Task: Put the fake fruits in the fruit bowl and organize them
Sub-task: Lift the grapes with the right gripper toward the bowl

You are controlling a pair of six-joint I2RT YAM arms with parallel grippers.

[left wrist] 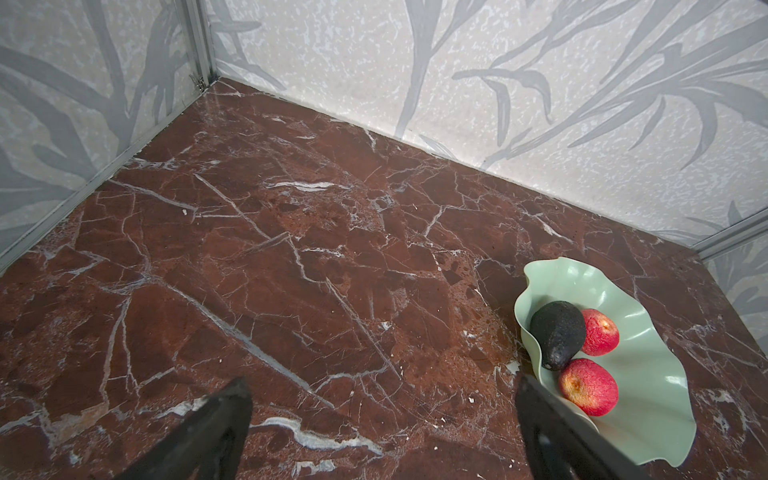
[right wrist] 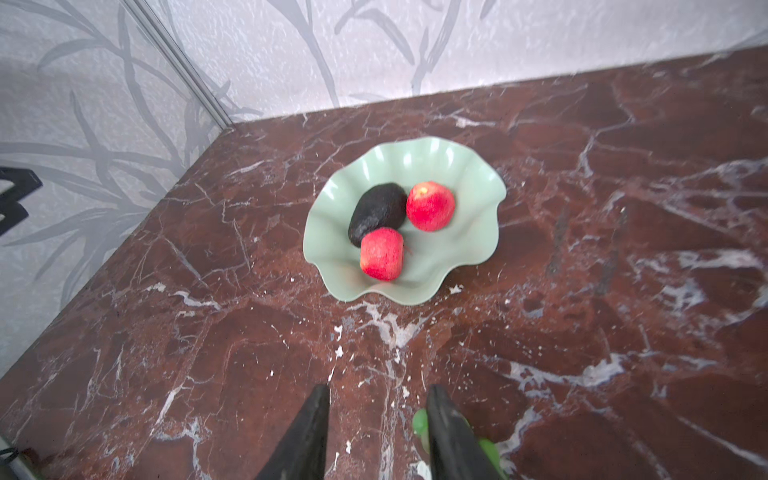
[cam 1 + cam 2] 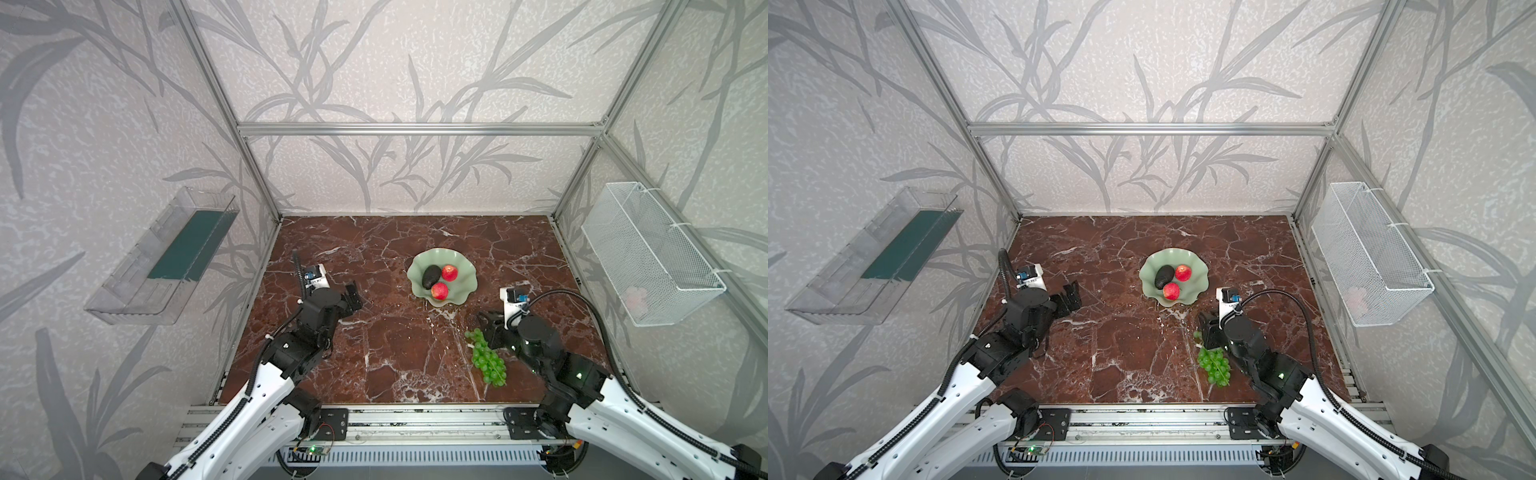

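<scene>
Three fruits sit in the celadon fruit bowl (image 3: pixel 463 284): avocado (image 3: pixel 431 276) and two red-yellow fruits (image 3: pixel 449 273). Green grapes (image 3: pixel 489 365) lie near the front edge of the tabletop (image 3: pixel 374 353), by the right gripper (image 2: pixel 378 388), grip unclear; left gripper (image 1: pixel 382 379) gapes.

Bright, even, diffuse light; shadows faint and soft-edged.
Both top views sharp, with wide-angle stretch toward the edges. Small white highlights on the glossy fruit bowl (image 1: pixel 648 374); a faint sheen on the marble table (image 3: pixel 374 345). Left wrist view crisp. Right wrist view soft and hazy throughout.
</scene>
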